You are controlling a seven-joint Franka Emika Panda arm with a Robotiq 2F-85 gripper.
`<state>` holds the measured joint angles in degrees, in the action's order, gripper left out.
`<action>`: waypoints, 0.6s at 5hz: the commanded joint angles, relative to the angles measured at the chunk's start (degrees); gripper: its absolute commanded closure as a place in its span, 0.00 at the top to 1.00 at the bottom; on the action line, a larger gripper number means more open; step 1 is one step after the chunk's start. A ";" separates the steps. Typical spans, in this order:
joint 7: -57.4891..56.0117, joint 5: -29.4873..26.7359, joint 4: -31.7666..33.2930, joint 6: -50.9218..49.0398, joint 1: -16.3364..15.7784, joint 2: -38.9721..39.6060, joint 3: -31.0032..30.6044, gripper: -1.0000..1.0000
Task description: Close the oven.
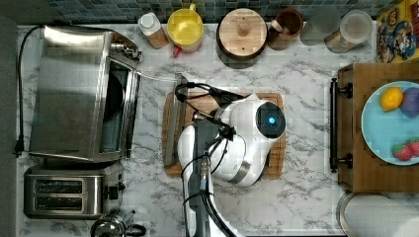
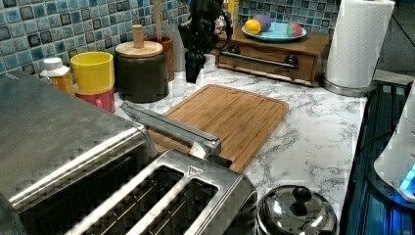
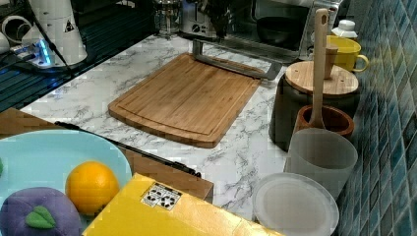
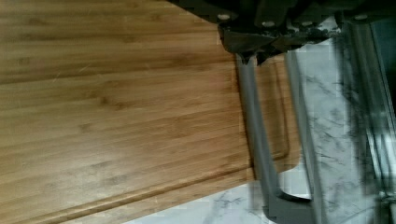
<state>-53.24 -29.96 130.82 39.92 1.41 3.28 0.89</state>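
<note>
Jaws together at the gripper (image 2: 192, 73), poised above the cutting board (image 2: 230, 115). Beyond, resting over the board's edge, the bar handle (image 1: 171, 128) of the oven (image 1: 69, 89), door dropped open, at the top view's left.

No legible words, brand names or numbers appear on any item.

Signs noted:
- A small triangular mark is stamped on the top plate of the two-slot toaster (image 2: 195, 170), beside the slots; its content cannot be made out.
- A black triangular symbol stands on the white robot base (image 3: 68, 27) in the right view; nothing inside it is readable.
- A white label with small black pictograms sits on the yellow box (image 3: 162, 195); the pictograms cannot be read.
- The cereal box (image 1: 398, 32) carries colourful printed artwork, lettering indistinct.
</note>
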 commanded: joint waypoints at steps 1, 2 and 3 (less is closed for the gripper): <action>-14.41 -19.22 4.00 10.89 0.44 3.20 -2.16 0.00; -17.79 -22.67 3.82 9.83 1.42 3.96 -1.99 0.00; -19.56 -24.26 3.31 10.56 -1.27 5.81 -1.07 0.00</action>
<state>-67.03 -51.36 135.97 50.39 1.31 8.98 -0.84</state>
